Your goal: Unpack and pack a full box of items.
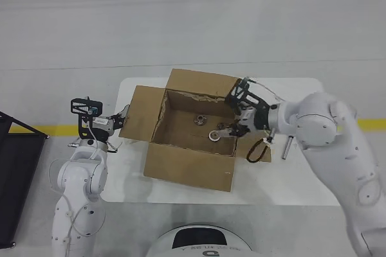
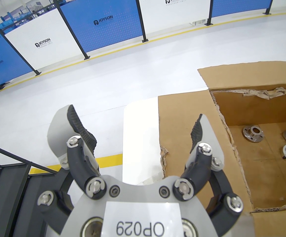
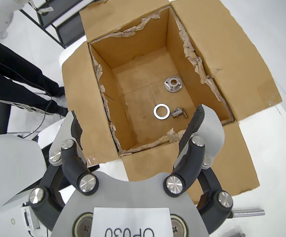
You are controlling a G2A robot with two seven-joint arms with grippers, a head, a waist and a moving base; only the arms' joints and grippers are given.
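L gripper, R gripper: fingers wide apart.

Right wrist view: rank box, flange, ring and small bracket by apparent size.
1. cardboard box, by far the largest.
2. flange and ring: they look about alike. The flange seems to lie slightly farther from the camera, so they are not ranked.
3. small bracket, the smallest.

Flange, ring, perhaps bracket in box; rod right.
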